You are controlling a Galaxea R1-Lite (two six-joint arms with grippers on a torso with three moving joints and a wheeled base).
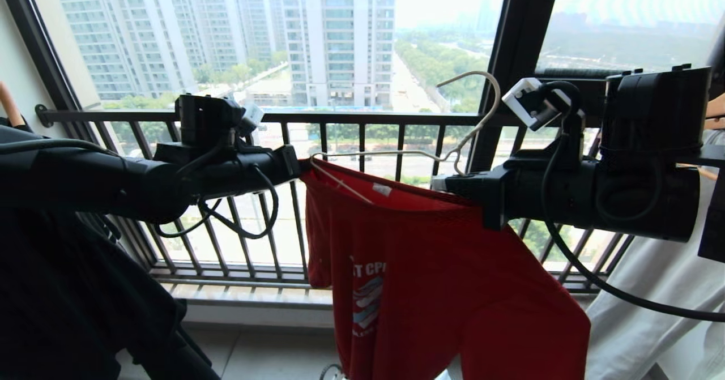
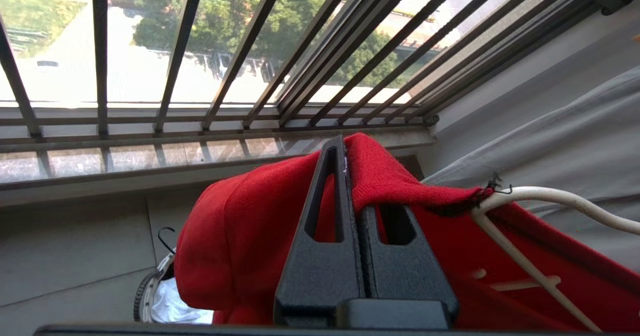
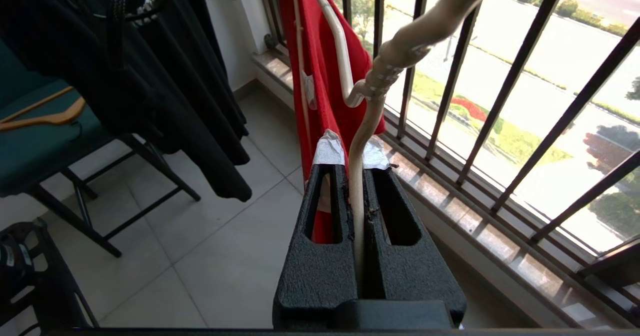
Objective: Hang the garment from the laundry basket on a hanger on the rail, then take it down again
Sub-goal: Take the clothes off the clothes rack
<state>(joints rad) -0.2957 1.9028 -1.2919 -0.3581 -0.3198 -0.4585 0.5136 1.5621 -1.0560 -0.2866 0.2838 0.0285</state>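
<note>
Here the garment [image 1: 430, 267], a red knit T-shirt with white lettering and a blue-white chest print, hangs in soft folds in front of the black barred window railing [image 1: 362, 118], stretched between the two arms. The left gripper [image 1: 299, 167] has its flat, grainy black fingers [image 2: 345, 216] pressed together on a fold of the red fabric at the shirt's shoulder. The right gripper [image 1: 439, 183] is clamped tight on the hanger [image 1: 396, 153], a thin cream-white wire-like rod gripped between taped fingertips [image 3: 330, 150] just under its twisted neck (the tape looks pale and crumpled). The hanger's long axis runs roughly level from one gripper to the other, one end tucked inside the shirt, its tall curved hook pointing up. The laundry basket's [image 2: 150, 291] rim shows on the tiled floor [image 3: 210, 246] below.
</note>
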